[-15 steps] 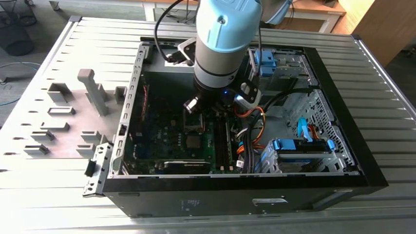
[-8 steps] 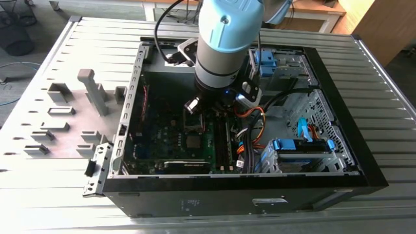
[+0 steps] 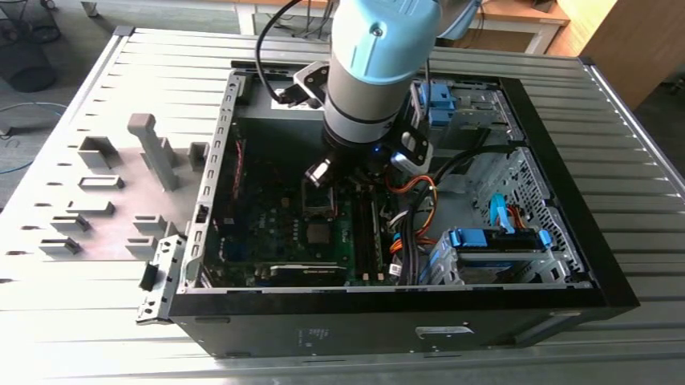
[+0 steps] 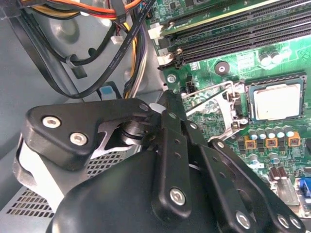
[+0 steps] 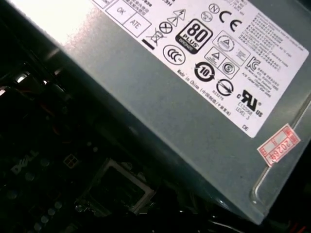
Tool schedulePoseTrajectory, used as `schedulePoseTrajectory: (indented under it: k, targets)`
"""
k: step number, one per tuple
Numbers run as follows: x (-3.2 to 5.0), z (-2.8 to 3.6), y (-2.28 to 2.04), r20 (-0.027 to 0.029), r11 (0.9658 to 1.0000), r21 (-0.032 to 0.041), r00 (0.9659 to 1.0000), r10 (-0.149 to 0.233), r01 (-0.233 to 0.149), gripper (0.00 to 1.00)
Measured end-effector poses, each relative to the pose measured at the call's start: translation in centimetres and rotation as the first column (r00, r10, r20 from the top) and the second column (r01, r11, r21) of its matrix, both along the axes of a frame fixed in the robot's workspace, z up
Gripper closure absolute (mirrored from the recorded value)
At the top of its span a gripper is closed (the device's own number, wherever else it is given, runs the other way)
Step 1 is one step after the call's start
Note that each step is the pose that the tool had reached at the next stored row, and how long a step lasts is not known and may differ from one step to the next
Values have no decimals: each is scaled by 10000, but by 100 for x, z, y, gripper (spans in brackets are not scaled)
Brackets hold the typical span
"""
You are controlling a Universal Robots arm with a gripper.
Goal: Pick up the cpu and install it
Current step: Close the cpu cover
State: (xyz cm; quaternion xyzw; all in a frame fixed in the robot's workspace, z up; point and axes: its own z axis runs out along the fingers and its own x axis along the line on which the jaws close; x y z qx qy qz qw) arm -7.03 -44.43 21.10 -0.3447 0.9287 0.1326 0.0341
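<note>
arm (image 3: 374,72) down inside open computer case (image 3: 227,168) on slatted table (image 3: 631,160). gripper (image 3: 321,172) low over green motherboard (image 4: 228,63), near case middle; clenched on nothing.

cpu (image 4: 277,102) seated flat in socket, silvery top up, apart from gripper. in exterior view, socket (image 3: 319,233) at 6 o'clock of gripper, near. metal socket frame (image 4: 214,104) tilted open, just beside cpu, between cpu and gripper. memory slots (image 4: 233,29) on cpu's right side in exterior view.

grey holder blocks (image 3: 107,188) on table at 9 o'clock of case. power supply (image 5: 170,102) close by in first wrist view.
</note>
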Motion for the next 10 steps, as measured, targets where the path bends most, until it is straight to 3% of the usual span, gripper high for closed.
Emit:
schedulePoseTrajectory:
  k: [10]
  targets:
    - [23, 54, -1, -15, 9997, 16, 9997, 252, -252, 89]
